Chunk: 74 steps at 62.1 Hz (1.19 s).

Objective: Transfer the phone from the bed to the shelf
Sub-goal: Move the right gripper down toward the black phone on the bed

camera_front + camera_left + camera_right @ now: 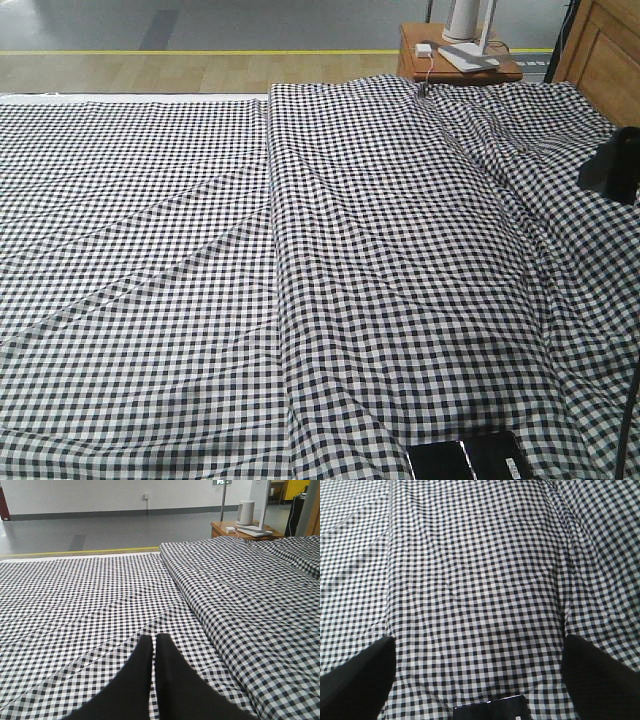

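My right gripper [477, 640] gapes near the phone [490, 708]; the left gripper [154, 638] is pressed together. I may pinch the wrinkled cloth of the bed [480, 580] instead.

1. I am working in what is looking like a mock bedroom set up inside a large hall.
2. A wide bed [350, 250] under checked cloth is filling nearly everything before me.
3. At one o'clock a small side table [503, 70] is standing against it, carrying a white cylinder [245, 513]. At two o'clock panelled wooden furniture [605, 50] is rising.
4. Toward twelve o'clock a bare grey floor [250, 22] with a yellow line [200, 52] is stretching to a plain white wall [100, 495].
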Tool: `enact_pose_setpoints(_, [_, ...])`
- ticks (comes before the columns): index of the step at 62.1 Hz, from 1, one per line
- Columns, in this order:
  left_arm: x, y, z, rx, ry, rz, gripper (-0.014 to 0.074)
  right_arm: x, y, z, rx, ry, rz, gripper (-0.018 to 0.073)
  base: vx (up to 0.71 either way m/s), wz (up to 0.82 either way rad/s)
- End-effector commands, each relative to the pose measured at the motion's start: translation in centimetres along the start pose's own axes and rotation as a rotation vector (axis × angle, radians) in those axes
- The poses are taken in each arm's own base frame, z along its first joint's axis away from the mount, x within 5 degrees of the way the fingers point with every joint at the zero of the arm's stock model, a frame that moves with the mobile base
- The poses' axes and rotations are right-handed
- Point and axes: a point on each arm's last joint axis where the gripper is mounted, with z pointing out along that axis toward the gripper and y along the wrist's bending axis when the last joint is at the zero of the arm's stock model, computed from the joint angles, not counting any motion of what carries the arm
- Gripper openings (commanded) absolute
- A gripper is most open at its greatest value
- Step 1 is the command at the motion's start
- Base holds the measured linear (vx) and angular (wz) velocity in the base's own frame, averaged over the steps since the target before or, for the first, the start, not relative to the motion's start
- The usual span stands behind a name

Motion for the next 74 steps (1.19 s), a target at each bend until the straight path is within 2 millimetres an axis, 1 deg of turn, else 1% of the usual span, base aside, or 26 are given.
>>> enact_pose_setpoints(1, [-0.6, 0.1, 0.0, -0.004, -0.075, -0.012, 0.0001, -2.1, -1.0, -1.1, 0.020, -0.090, 0.028, 0.0619, 0.00, 0.00])
enact_pose_setpoints(6, [-0.6, 0.1, 0.0, -0.004, -0.075, -0.012, 0.0001, -2.6, -2.7, -1.0, 0.045, -0.072, 0.049, 0.0615, 0.00, 0.00])
enact_pose_setpoints(12, [-0.6, 0.1, 0.0, -0.004, -0.075, -0.012, 0.0001, -2.7, -4.8, -0.7, 0.038, -0.031, 0.066, 0.0610, 0.00, 0.00])
enact_pose_setpoints(19, [-0.6, 0.1, 0.0, -0.004, -0.075, -0.012, 0.0001, -2.3, -7.7, 0.9, 0.020, 0.037, 0.091, 0.0602, 0.00, 0.00])
enact_pose_setpoints(26, [-0.6, 0.1, 0.0, -0.004, -0.075, -0.012, 0.0001, -1.9, -11.0, 3.3, 0.032, 0.091, 0.151, 0.0596, 0.00, 0.00])
enact_pose_setpoints(30, [-0.6, 0.1, 0.0, -0.004, -0.075, -0.012, 0.0001, -1.4, -12.9, 5.2, 0.033, 0.126, 0.180, 0.0594, 0.00, 0.00])
enact_pose_setpoints(36, [-0.6, 0.1, 0.0, -0.004, -0.075, -0.012, 0.0001, -0.4, -14.7, 8.2, 0.014, 0.197, 0.169, 0.0595, 0.00, 0.00])
enact_pose_setpoints(43, [-0.6, 0.1, 0.0, -0.004, -0.075, -0.012, 0.0001, 1.3, -16.2, 11.9, -0.022, 0.301, 0.135, 0.0595, 0.00, 0.00])
enact_pose_setpoints(44, [-0.6, 0.1, 0.0, -0.004, -0.075, -0.012, 0.0001, 1.4, -16.2, 12.1, -0.025, 0.306, 0.131, 0.0595, 0.00, 0.00])
enact_pose_setpoints(45, [-0.6, 0.1, 0.0, -0.004, -0.075, -0.012, 0.0001, 1.8, -16.5, 12.9, -0.035, 0.327, 0.134, 0.0595, 0.00, 0.00])
enact_pose_setpoints(48, [-0.6, 0.1, 0.0, -0.004, -0.075, -0.012, 0.0001, 2.6, -16.9, 14.5, -0.060, 0.363, 0.135, 0.0595, 0.00, 0.00])
enact_pose_setpoints(57, [-0.6, 0.1, 0.0, -0.004, -0.075, -0.012, 0.0001, 5.3, -18.0, 18.7, -0.135, 0.453, 0.120, 0.0595, 0.00, 0.00])
enact_pose_setpoints(65, [-0.6, 0.1, 0.0, -0.004, -0.075, -0.012, 0.0001, 8.1, -18.7, 21.8, -0.199, 0.545, 0.106, 0.0595, 0.00, 0.00])
enact_pose_setpoints(74, [-0.6, 0.1, 0.0, -0.004, -0.075, -0.012, 0.0001, 11.1, -19.2, 24.4, -0.269, 0.628, 0.069, 0.0595, 0.00, 0.00])
